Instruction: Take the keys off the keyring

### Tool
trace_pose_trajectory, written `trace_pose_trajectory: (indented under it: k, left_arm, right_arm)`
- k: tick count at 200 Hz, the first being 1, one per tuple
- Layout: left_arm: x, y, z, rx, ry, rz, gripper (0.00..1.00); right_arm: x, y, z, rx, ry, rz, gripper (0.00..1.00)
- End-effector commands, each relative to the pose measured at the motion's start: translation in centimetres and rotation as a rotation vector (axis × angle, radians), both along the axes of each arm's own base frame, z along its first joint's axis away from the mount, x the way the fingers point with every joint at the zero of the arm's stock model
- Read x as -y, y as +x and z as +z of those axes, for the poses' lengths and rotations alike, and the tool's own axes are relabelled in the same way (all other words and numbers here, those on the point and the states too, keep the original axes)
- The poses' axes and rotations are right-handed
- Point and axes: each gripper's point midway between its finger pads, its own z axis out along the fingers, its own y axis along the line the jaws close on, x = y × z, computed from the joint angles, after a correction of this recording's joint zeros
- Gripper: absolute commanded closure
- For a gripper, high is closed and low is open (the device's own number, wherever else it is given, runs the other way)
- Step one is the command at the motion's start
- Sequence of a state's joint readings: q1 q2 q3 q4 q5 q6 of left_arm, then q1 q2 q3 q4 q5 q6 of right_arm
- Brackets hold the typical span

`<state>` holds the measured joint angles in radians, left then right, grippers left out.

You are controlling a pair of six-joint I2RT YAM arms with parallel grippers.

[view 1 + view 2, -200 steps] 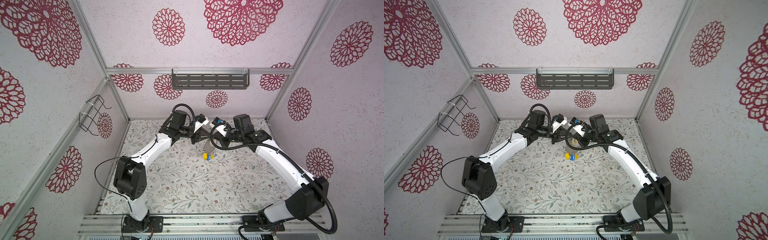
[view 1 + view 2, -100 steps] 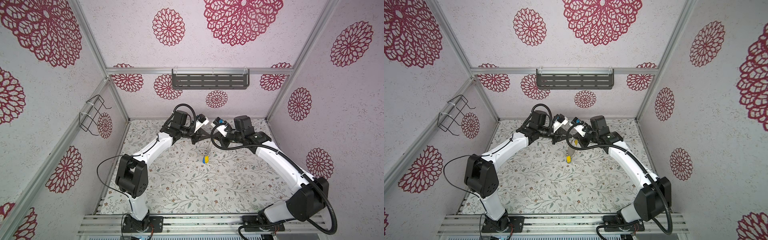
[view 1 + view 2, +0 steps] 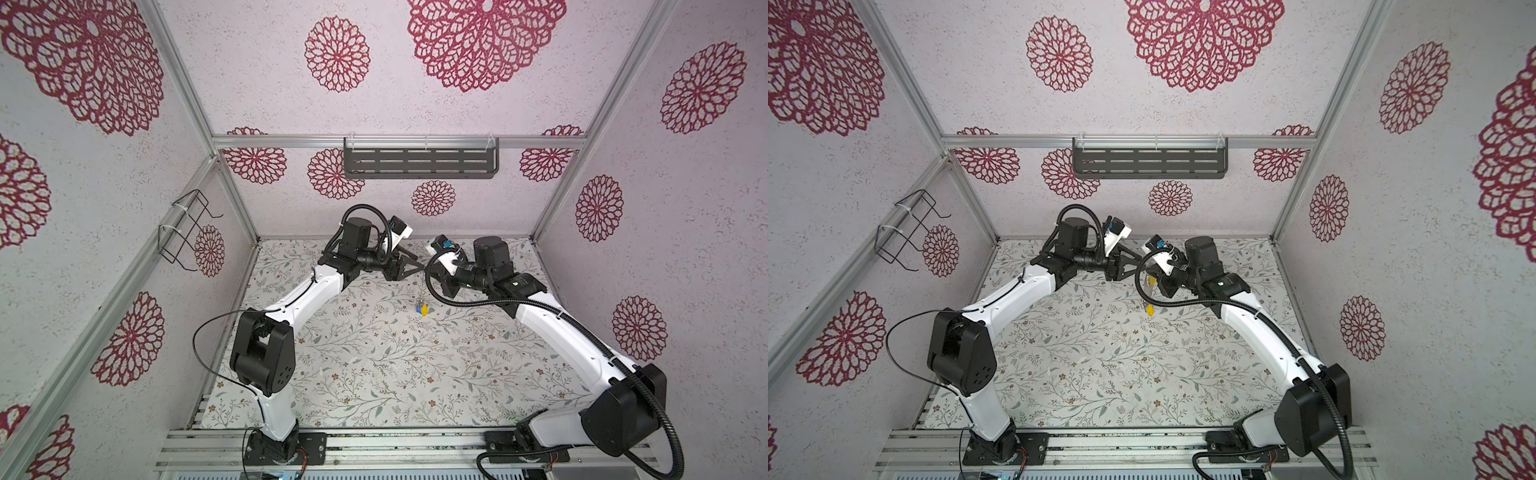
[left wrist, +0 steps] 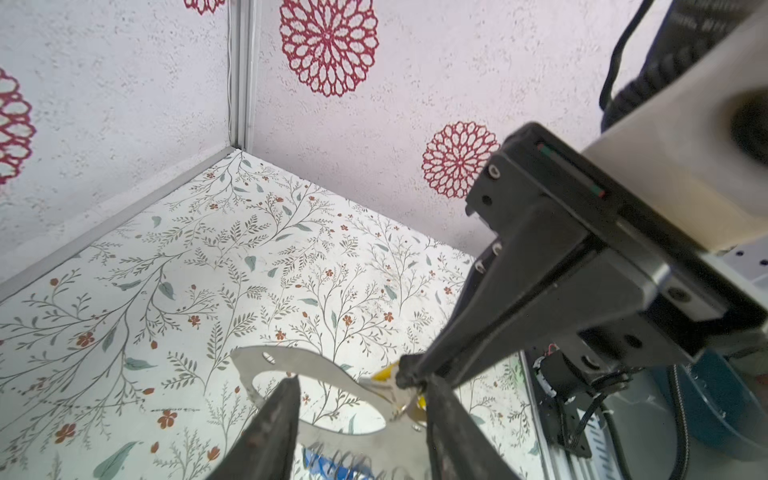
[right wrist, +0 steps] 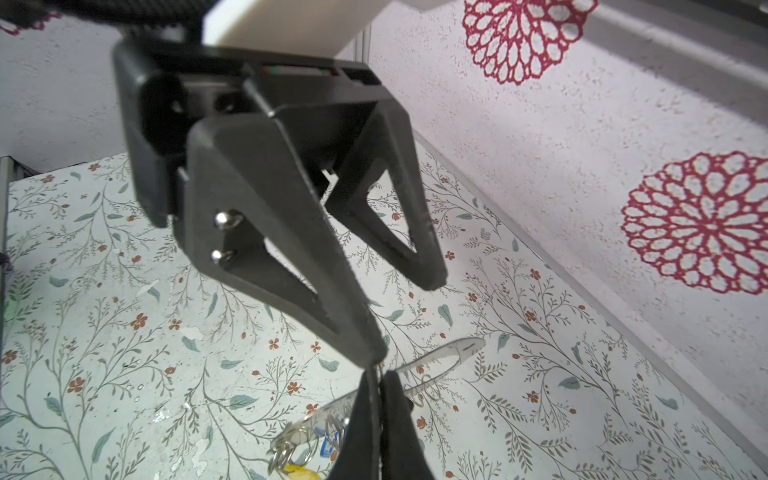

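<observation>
Right wrist: keyring (image 5: 449, 359) edge-on in right end effector (image 5: 379, 376), keys (image 5: 299, 469) dangling.

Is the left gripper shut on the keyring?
No, the left gripper stands open, jaws wide apart, while the shut right gripper pinches the keyring.

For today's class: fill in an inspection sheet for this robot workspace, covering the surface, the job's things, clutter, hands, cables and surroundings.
Surface: floral-patterned table, a few pale scuffs.
Job's things: keyring held up; yellow and blue keys hang beneath it.
Clutter: nothing seen.
Hands: right hand shut on the keyring's edge; left hand open, close to the keyring, holding nothing.
Cables: black hose loops under the right wrist; thin cable arcs off the left arm.
Surroundings: grey shelf on the back wall; wire rack on the left wall.
</observation>
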<state>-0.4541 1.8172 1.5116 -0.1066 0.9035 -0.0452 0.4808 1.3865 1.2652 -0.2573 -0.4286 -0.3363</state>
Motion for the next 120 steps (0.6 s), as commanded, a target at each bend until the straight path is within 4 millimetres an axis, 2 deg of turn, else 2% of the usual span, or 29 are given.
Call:
trace_pose_trajectory:
  k: [1, 31, 64, 120]
  left_arm:
    - [-0.1, -0.9, 2.0, 0.055, -0.078, -0.036, 0.51]
    - [-0.1, -1.0, 2.0, 0.012, -0.086, -0.075, 0.61]
    - [0.1, -1.9, 1.7, -0.017, -0.094, -0.113, 0.53]
    - [-0.8, -2.8, 0.8, -0.063, -0.098, -0.124, 0.50]
  right_arm:
    - [-0.7, -1.1, 3.5, 0.079, 0.076, 0.051, 1.00]
    - [-0.5, -1.2, 3.8, 0.087, 0.089, 0.053, 1.00]
    - [-0.3, -0.9, 4.1, 0.096, 0.091, 0.038, 1.00]
    - [-0.2, -0.7, 4.5, 0.106, 0.102, 0.029, 1.00]
